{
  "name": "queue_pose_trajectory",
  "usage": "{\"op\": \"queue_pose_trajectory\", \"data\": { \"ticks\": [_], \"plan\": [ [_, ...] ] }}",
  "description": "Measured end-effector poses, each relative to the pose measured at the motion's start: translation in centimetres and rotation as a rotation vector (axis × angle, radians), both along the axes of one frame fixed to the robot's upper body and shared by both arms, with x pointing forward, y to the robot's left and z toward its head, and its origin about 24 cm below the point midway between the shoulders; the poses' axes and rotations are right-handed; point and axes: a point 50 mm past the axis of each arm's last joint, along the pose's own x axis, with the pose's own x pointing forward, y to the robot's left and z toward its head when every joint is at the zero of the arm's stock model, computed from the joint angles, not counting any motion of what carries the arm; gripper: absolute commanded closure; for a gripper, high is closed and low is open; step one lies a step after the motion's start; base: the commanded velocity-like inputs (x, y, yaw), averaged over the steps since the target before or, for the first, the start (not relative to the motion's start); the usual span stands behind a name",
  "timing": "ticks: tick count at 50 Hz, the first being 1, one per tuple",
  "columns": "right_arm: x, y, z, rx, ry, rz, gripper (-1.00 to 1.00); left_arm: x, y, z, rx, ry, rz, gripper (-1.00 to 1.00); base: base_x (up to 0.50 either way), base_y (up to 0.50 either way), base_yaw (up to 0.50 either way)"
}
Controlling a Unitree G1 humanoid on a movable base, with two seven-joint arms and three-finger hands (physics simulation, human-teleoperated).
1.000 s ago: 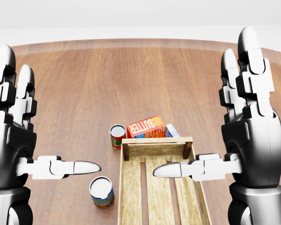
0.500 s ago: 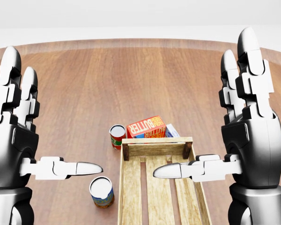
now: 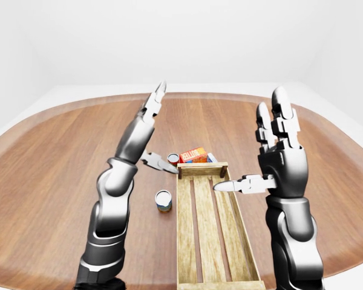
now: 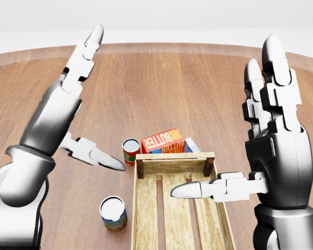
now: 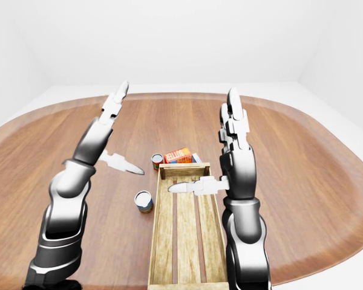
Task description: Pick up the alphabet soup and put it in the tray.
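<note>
A can with a blue and orange label and a white lid (image 4: 113, 213), which I take for the alphabet soup, stands upright on the wooden table just left of the tray. The slatted wooden tray (image 4: 175, 155) is empty and runs down the middle of the head view. My left hand (image 4: 108, 99) is open and empty, raised above and to the upper left of that can, its thumb pointing at a red can. My right hand (image 4: 224, 117) is open and empty, fingers up over the tray's right side, its thumb above the slats.
A red can with a white lid (image 4: 130, 151) stands at the tray's top left corner. An orange butter box (image 4: 163, 140) and a blue-white box (image 4: 192, 145) lie against the tray's top end. The round table's rim (image 3: 181, 95) curves across the top.
My left arm has swung up and away from the camera, toward the middle of the view; the hand now hangs over the table near the red can. The right hand has barely moved.
</note>
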Motion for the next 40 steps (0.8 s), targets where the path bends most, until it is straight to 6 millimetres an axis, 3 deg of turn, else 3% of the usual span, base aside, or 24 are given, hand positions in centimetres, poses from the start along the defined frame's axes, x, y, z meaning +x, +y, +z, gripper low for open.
{"op": "queue_pose_trajectory", "data": {
  "ticks": [15,28,40],
  "plan": [
    [0.2,0.0,-0.2,0.001,0.013,0.000,-1.00,5.2,-2.4,-0.5,0.421,0.160,0.042,-1.00,0.00,0.00,0.00],
    [0.4,-0.1,-0.6,0.002,0.030,-0.001,-1.00,7.0,-2.9,-4.2,0.675,0.351,0.103,-1.00,0.00,0.00,0.00],
    [0.6,-0.1,-0.9,0.000,0.048,-0.001,-1.00,7.1,-2.5,-8.5,0.774,0.494,0.128,-1.00,0.00,0.00,0.00]
  ]
}}
